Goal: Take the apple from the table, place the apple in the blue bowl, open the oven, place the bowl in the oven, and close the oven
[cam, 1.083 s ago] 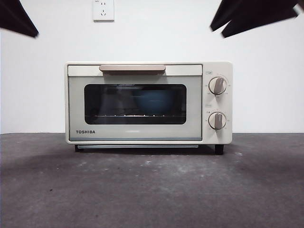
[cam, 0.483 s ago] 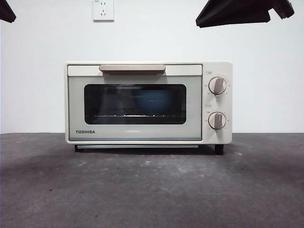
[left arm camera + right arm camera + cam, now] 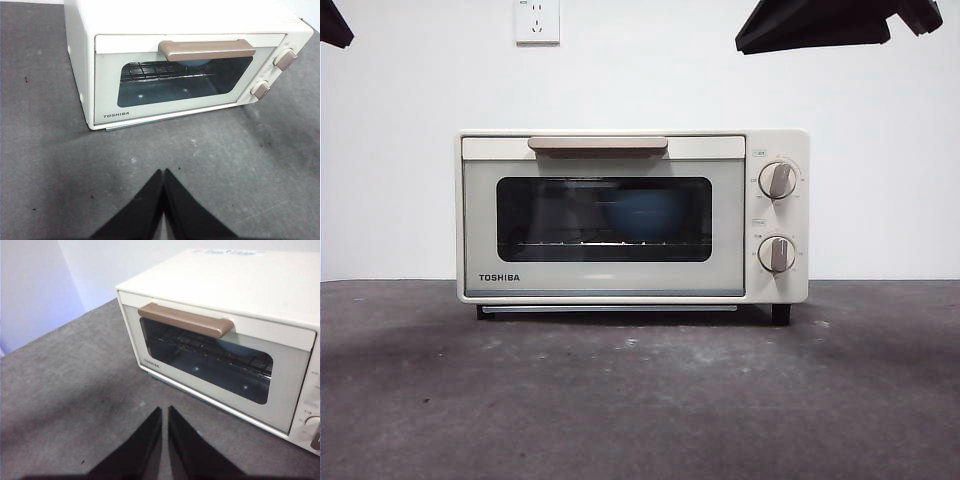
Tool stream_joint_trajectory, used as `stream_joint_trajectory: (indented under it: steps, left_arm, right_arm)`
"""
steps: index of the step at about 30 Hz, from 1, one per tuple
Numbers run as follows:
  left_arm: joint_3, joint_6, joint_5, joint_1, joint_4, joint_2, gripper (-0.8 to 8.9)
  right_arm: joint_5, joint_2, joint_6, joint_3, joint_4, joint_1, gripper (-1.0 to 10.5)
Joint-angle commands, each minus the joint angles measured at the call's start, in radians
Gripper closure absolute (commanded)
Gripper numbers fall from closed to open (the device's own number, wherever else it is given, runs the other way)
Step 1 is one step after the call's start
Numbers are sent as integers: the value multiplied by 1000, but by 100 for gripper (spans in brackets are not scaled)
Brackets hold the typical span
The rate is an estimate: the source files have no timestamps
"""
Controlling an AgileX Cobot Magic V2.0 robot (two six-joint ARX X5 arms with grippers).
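The cream oven (image 3: 632,215) stands on the table (image 3: 640,400) with its door closed and the beige handle (image 3: 598,146) up. Through the dark window the blue bowl (image 3: 642,216) shows dimly on the rack; a sliver of the bowl (image 3: 195,63) also peeks under the handle in the left wrist view. The apple is hidden. My left gripper (image 3: 163,172) hangs shut above the table in front of the oven (image 3: 185,65), holding nothing. My right gripper (image 3: 164,410) is shut too, raised off to the oven's (image 3: 225,325) front side. In the front view both arms are dark tips at the top corners.
A white wall with a socket (image 3: 537,20) rises behind the oven. Two round knobs (image 3: 778,180) sit on the oven's right panel. Bare grey table stretches in front of the oven.
Both dark arm tips have drawn up and to the left in the front view. The oven stays closed and still.
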Motion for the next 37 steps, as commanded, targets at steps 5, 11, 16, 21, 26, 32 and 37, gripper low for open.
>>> stream_joint_trajectory:
  steps: [5, 11, 16, 21, 26, 32, 37]
  left_arm:
    - [15, 5, -2, -5, 11, 4, 806]
    - [15, 63, -2, -3, 21, 3, 806]
    - [-2, 159, -43, 69, 102, -38, 806]
    - [-117, 197, -43, 198, 290, -145, 806]
    - [-301, 197, -43, 303, 430, -291, 806]
    - [-521, 216, -45, 349, 463, -449, 806]
    - [-648, 214, -45, 365, 459, -543, 806]
  right_arm:
    - [4, 6, -14, 2, 11, 9, 943]
    - [4, 6, -14, 2, 11, 9, 943]
    - [4, 6, -14, 2, 11, 9, 943]
    - [4, 6, -14, 2, 11, 9, 943]
    - [4, 6, -14, 2, 11, 9, 943]
    - [4, 6, -14, 2, 11, 9, 943]
    - [4, 6, -14, 2, 11, 9, 943]
